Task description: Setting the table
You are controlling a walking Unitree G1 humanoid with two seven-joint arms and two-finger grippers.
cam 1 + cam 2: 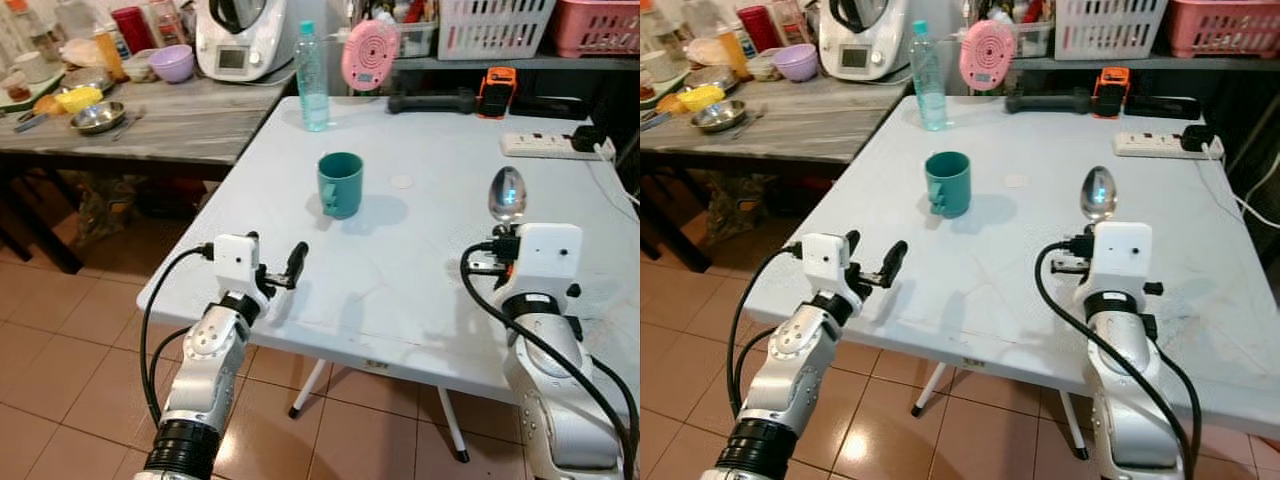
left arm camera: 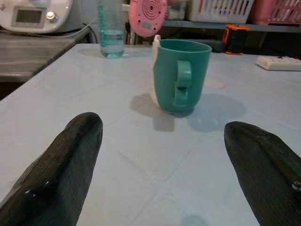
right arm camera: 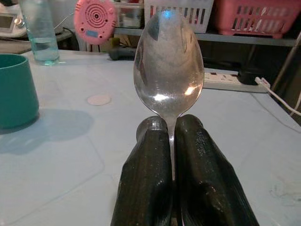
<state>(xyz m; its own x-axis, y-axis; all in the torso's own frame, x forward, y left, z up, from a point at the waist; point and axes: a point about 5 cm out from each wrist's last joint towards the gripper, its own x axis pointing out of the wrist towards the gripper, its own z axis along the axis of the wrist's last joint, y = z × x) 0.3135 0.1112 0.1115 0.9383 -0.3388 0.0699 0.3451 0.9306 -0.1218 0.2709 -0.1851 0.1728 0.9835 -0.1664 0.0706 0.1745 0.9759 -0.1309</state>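
Right gripper (image 3: 172, 136) jaws pinch the light, stiff, slippery spoon (image 3: 168, 61) by its handle; left gripper (image 2: 162, 165) jaws gape wide toward the sturdy mug (image 2: 178, 75).

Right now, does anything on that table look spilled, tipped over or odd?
Nothing spilled or tipped. The green mug and water bottle stand upright on the table. The right gripper holds a spoon, bowl forward.

The spoon (image 3: 168, 70) handle vanishes between the right gripper (image 3: 173, 129) jaws. Baskets (image 1: 497, 25) on the shelf are cut off at the top edge, contents unreadable.
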